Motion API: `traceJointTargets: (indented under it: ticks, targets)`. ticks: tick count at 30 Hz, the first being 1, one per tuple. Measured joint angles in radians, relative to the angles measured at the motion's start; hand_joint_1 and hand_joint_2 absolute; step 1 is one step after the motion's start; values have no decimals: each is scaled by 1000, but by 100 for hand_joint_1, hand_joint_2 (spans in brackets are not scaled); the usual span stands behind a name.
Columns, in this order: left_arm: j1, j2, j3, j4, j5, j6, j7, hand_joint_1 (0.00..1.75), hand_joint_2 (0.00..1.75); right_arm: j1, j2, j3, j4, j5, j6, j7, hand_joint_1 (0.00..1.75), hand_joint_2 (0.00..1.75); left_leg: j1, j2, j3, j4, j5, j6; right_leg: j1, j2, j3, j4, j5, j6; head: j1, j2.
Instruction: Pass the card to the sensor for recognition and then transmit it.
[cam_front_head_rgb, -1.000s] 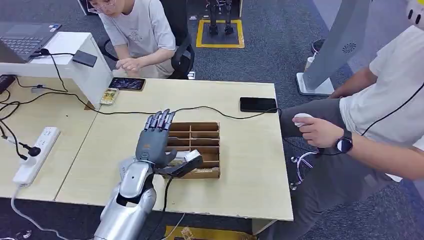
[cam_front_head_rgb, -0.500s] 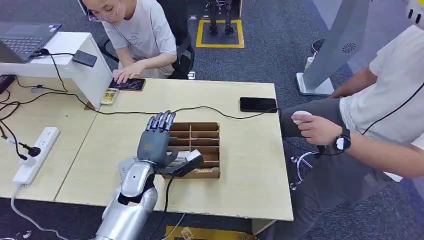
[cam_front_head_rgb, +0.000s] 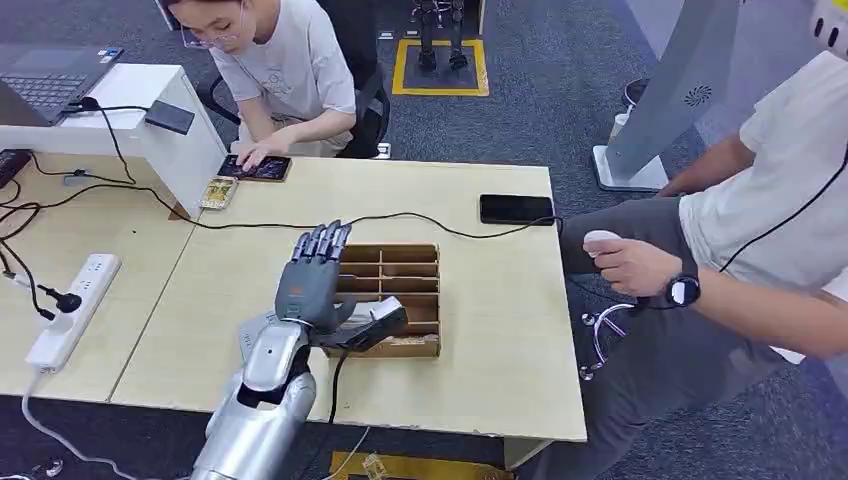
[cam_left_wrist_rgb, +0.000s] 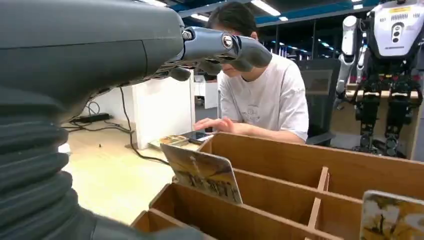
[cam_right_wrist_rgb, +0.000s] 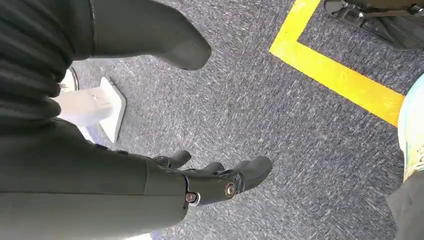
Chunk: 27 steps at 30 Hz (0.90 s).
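Note:
A wooden divided box (cam_front_head_rgb: 424, 248) stands mid-table. My left hand (cam_front_head_rgb: 312, 272) hovers over its left end, fingers stretched forward and thumb out to the side, holding nothing. In the left wrist view a picture card (cam_left_wrist_rgb: 202, 172) stands tilted in a slot of the box (cam_left_wrist_rgb: 300, 156) below the hand (cam_left_wrist_rgb: 220, 47), apart from it; a second card (cam_left_wrist_rgb: 392, 217) stands in a nearer slot. Another card (cam_front_head_rgb: 218, 192) lies by a white stand (cam_front_head_rgb: 185, 150) with a small black device (cam_front_head_rgb: 168, 117) on top. My right hand (cam_right_wrist_rgb: 210, 177) hangs over the carpet with its fingers apart.
A seated person at the table's far side touches a phone (cam_front_head_rgb: 256, 168). A person on the right holds a white object (cam_front_head_rgb: 603, 239). A black phone (cam_front_head_rgb: 516, 209) with its cable, a power strip (cam_front_head_rgb: 75, 310) and a laptop (cam_front_head_rgb: 45, 80) are also on the tables.
The person at the far side has leaned in and put a hand on the phone. My left hand has barely moved over the box.

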Motion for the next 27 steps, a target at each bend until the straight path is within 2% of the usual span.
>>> traceJointTargets:
  ticks: [5,6,7,8,9,10,20,21,22,23,27]
  targets:
    - [-3,3,1,20,0,0,0,169,175,0,0,0,0,0,-2,-10,0,175,0,0,0,0,0,0,0,0,0,0,0,0,0,0]
    - [-3,4,1,23,0,0,0,143,175,-1,0,0,0,1,-2,-11,0,175,0,0,0,0,0,0,0,0,0,0,0,0,0,0]
    - [-3,5,1,25,0,0,0,93,175,-1,0,0,0,4,-2,-13,0,175,0,0,0,0,0,0,0,0,0,0,0,0,0,0]
    - [-3,6,2,27,0,0,0,93,175,-2,0,0,0,4,-2,-15,0,175,0,0,0,0,0,0,0,0,0,0,0,0,0,0]
    - [-4,6,4,29,0,0,1,82,175,-2,0,0,0,5,-2,-16,0,175,0,0,0,0,0,0,0,0,0,0,0,0,0,0]
    - [-3,8,4,30,0,0,5,115,175,-3,0,0,0,8,-3,-17,0,175,0,0,0,0,0,0,0,0,0,0,0,0,0,0]
    - [-5,10,10,30,0,-1,8,115,175,-6,4,0,0,18,-13,-19,0,175,0,0,0,0,0,0,0,0,0,0,0,0,0,0]
    - [-5,10,10,30,0,-1,8,143,175,-6,5,0,0,18,-13,-19,0,175,0,0,0,0,0,0,0,0,0,0,0,0,0,0]
    - [-5,10,10,30,0,-1,8,147,175,-6,5,0,0,18,-13,-19,0,175,0,0,0,0,0,0,0,0,0,0,0,0,0,0]
    - [-5,10,10,30,0,-1,8,175,175,-6,5,0,0,18,-13,-19,0,175,0,0,0,0,0,0,0,0,0,0,0,0,0,0]
    - [-6,10,12,30,0,-2,-2,175,175,-6,5,0,0,18,-13,-19,0,175,0,0,0,0,0,0,0,0,0,0,0,0,0,0]
